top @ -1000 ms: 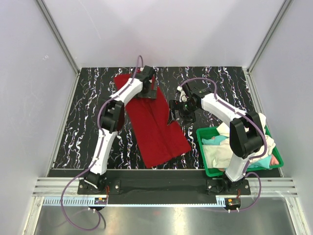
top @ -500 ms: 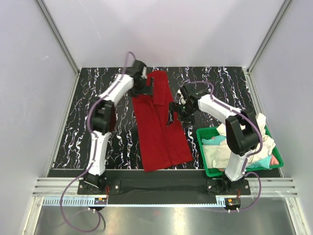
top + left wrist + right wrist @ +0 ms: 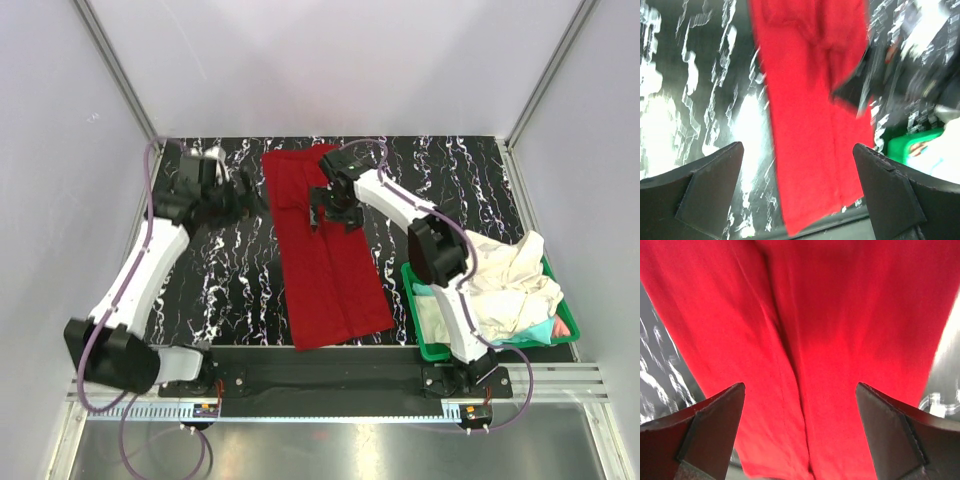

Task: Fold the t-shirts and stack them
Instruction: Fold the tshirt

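In the middle of the black table point(image 3: 450, 190), the deep red t-shirt point(image 3: 325, 260) is laid flat as one long strip, from the far side down to the near edge. The right gripper point(image 3: 331, 206) is held over its far end, fingers wide apart, with nothing gripped. The left gripper point(image 3: 242, 196) is held just beside the shirt's left edge, wide apart and empty too. The cream-white t-shirt point(image 3: 505, 282), the teal t-shirt point(image 3: 540, 328) and the pinkish t-shirt point(image 3: 565, 325) are piled in the green bin point(image 3: 430, 352) on the right.
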`<act>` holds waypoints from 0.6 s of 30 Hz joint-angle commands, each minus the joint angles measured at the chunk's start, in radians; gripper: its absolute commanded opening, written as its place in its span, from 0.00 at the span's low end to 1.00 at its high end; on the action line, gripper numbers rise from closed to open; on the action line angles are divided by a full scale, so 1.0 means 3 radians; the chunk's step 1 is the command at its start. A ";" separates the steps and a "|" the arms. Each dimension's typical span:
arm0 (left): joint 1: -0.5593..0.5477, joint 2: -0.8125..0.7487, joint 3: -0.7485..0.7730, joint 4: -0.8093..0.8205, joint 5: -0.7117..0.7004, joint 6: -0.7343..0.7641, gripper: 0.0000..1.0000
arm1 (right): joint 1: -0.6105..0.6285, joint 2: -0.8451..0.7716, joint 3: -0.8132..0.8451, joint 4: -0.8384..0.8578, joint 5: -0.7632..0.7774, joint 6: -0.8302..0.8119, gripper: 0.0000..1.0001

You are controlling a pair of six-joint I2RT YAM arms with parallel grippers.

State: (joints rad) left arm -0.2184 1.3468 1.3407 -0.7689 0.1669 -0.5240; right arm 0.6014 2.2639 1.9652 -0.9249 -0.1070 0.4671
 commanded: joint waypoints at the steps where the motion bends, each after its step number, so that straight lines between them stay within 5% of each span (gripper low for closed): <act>1: 0.0012 -0.0367 -0.0628 -0.0091 -0.0162 -0.0196 0.99 | 0.0030 0.0394 0.0622 -0.0327 0.0341 -0.0008 1.00; 9: 0.0022 -0.1221 -0.1502 -0.0320 -0.0116 -0.0299 0.99 | 0.0153 0.1013 0.1196 -0.0235 0.0765 0.0498 0.93; 18: 0.0038 -0.1422 -0.1565 -0.0464 -0.0168 -0.0299 0.99 | 0.0184 0.1683 0.2146 -0.0501 0.1083 0.1377 0.91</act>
State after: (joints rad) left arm -0.2146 0.9199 0.8688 -0.9112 0.1375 -0.6075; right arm 0.6559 2.6629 2.5477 -1.0771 0.1833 0.7235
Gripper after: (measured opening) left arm 0.987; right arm 0.911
